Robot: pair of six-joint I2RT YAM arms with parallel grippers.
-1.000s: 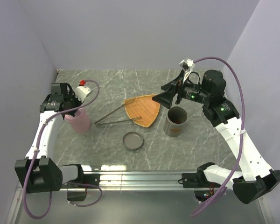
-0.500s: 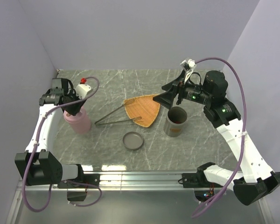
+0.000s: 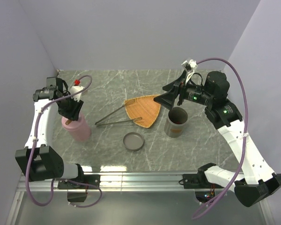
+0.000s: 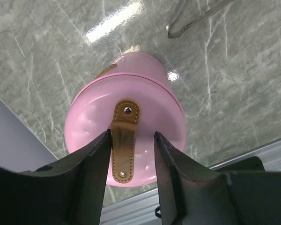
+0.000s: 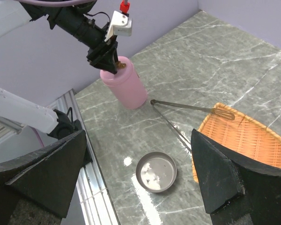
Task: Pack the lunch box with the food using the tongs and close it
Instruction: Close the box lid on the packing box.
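Observation:
A pink lidded container stands upright at the left, with a tan strap across its lid. My left gripper hangs just above the lid, open, one finger on each side of the strap with a gap on the right. The tongs lie on the table, tips resting on the orange woven plate. My right gripper is wide open in the air above the plate's right corner, holding nothing. No food shows on the plate.
A grey metal cylinder stands open to the right of the plate, dark brown inside. A shallow round grey lid lies near the front. A metal rail runs along the near edge. Walls close in left, back and right.
My left gripper's jaws have spread apart from the strap and the left wrist has turned a little. The right arm has stayed still.

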